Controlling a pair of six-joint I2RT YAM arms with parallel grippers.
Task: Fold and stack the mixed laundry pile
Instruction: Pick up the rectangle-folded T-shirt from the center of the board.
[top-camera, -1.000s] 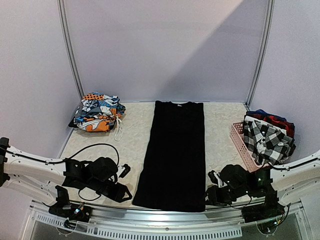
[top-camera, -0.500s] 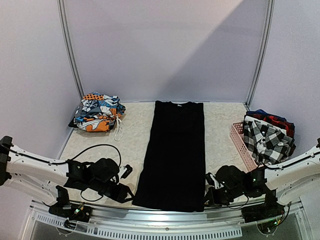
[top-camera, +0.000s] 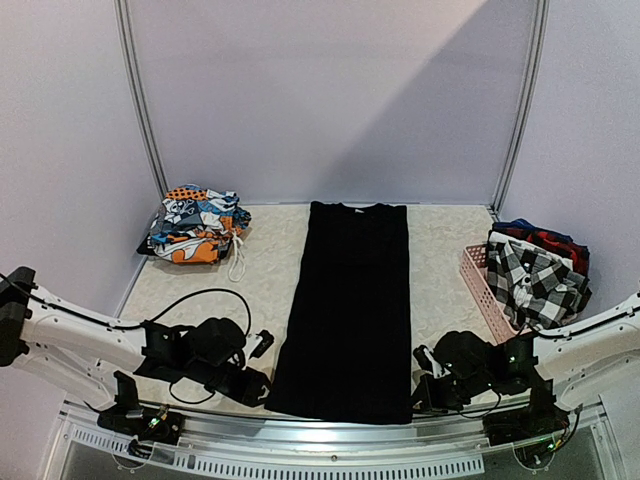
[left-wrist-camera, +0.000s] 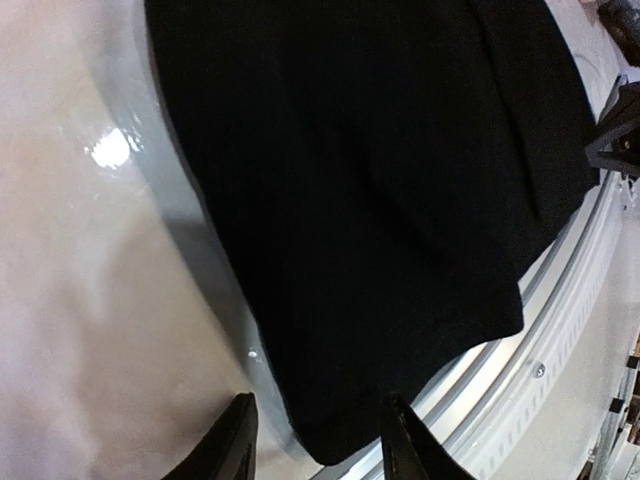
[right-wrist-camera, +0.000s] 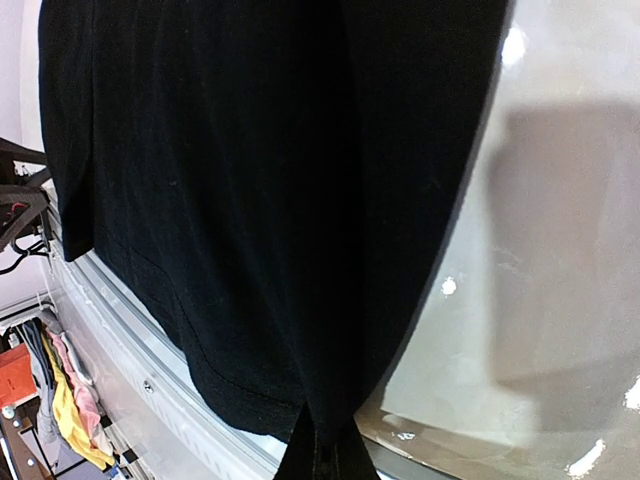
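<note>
- Leave the printed pile (top-camera: 195, 225) alone: it sits bunched far beyond your left fingers, out to their left, and I judge it plays no part in this fold
- Your left gripper (left-wrist-camera: 318, 425) has its fingers spread, and the near left corner of the black garment (top-camera: 350, 300) lies just ahead of them, between the two tips; go in low so that one finger slips under the hem, then close on the corner itself, not on the side edge
- The black garment lies flat and lengthwise on the table (top-camera: 260, 290), running straight away from your fingers, its hem at the metal rail (left-wrist-camera: 560, 340); I judge the step in hand to be taking both near corners and carrying the hem over to the far end
- Your right gripper (right-wrist-camera: 320, 452) has its fingers pressed together at the near right corner, with a crease running up the cloth from the tips, so it looks to be pinching that corner; a thin bite could slip, so lift gently
- Raise both corners together and level, or the fold will skew
- Keep the right arm off the pink basket (top-camera: 480, 285), beyond the right fingers on their outer side, with the checked shirt (top-camera: 535, 280) and the plaid piece (top-camera: 545, 238) heaped in it
</note>
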